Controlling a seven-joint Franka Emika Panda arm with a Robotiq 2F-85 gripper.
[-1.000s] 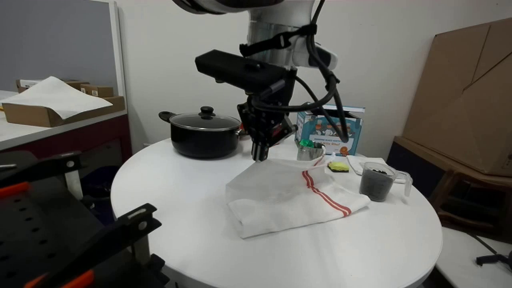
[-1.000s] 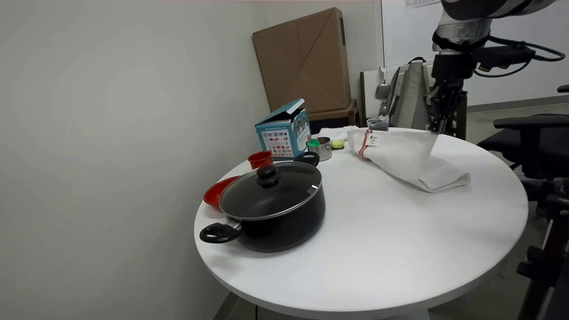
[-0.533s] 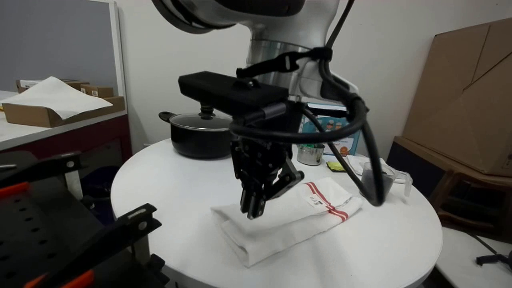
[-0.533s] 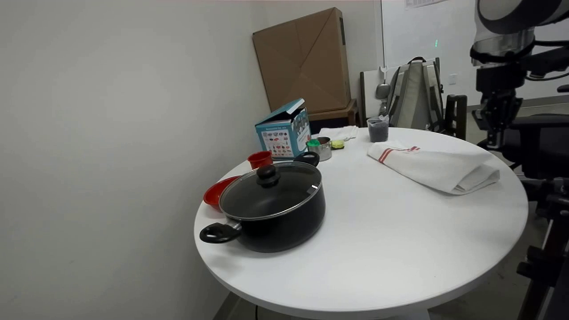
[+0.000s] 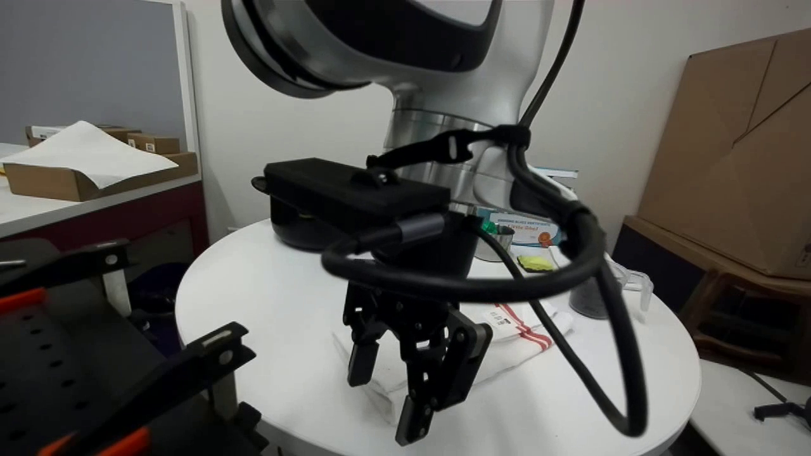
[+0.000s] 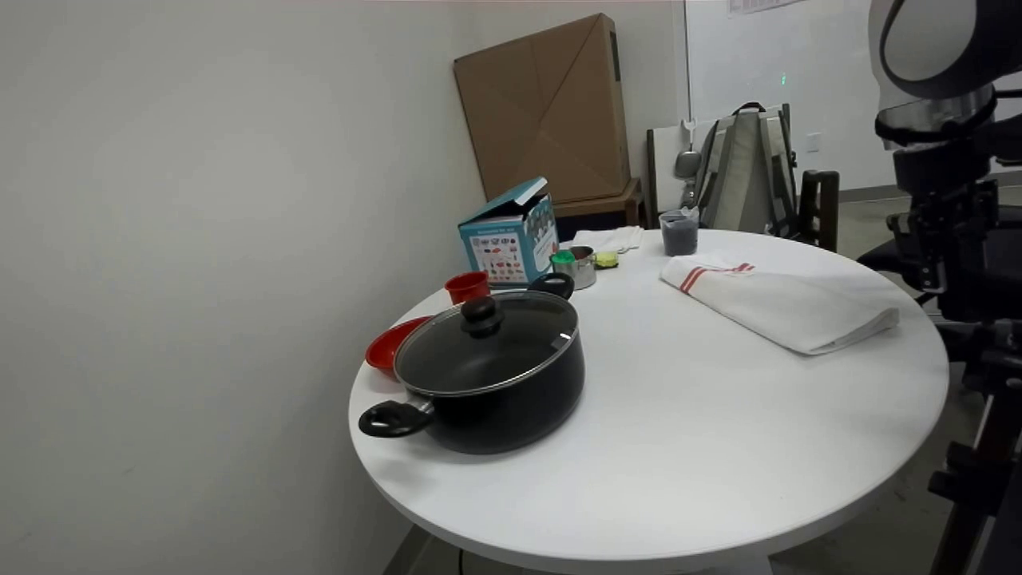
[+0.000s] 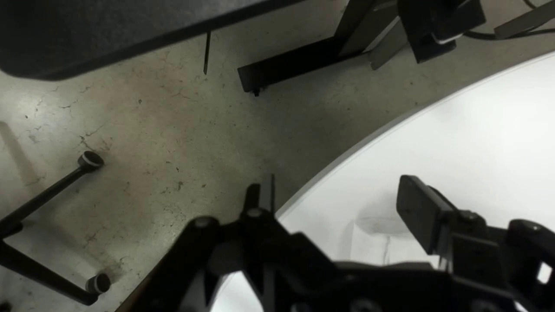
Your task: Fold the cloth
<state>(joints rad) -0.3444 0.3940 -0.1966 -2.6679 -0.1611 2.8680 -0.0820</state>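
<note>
On a round white table (image 6: 671, 455), folded white fabric cloth (image 6: 782, 310) with red stripes; striped end toward clear, dark-filled cup (image 6: 679, 235), long axis from cup toward rim; black two-fingered gripper (image 5: 388, 406), spread wide.

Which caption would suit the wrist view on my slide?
Wrist view: the open gripper, with the round white table, part of the white cloth and cracked floor below.
</note>
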